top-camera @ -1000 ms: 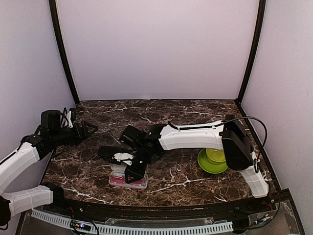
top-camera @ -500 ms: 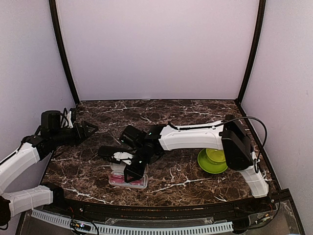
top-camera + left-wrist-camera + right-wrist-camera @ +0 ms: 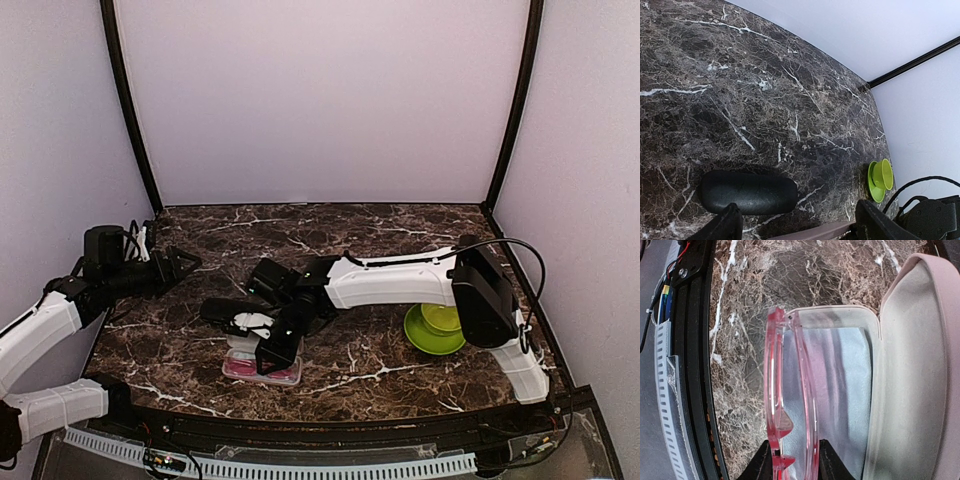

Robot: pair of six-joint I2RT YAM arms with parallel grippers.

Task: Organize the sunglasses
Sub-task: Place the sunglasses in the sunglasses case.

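Note:
The red-pink translucent sunglasses (image 3: 773, 380) are folded and held edge-up, with my right gripper (image 3: 795, 461) shut on them at their near end. They hang just over the open pink case (image 3: 830, 308), above the light blue cloth (image 3: 845, 390) lying inside it; the case's lid (image 3: 920, 365) stands open to the right. From above, the right gripper (image 3: 275, 350) is over that case (image 3: 262, 370) near the table's front. My left gripper (image 3: 185, 262) is open and empty at the far left, away from the case.
A closed black oblong case (image 3: 747, 192) lies on the marble behind the pink one, also seen as the black case (image 3: 222, 310) from above. A green cup on a saucer (image 3: 436, 327) sits at the right. The table's front rail (image 3: 690, 365) runs close beside the pink case.

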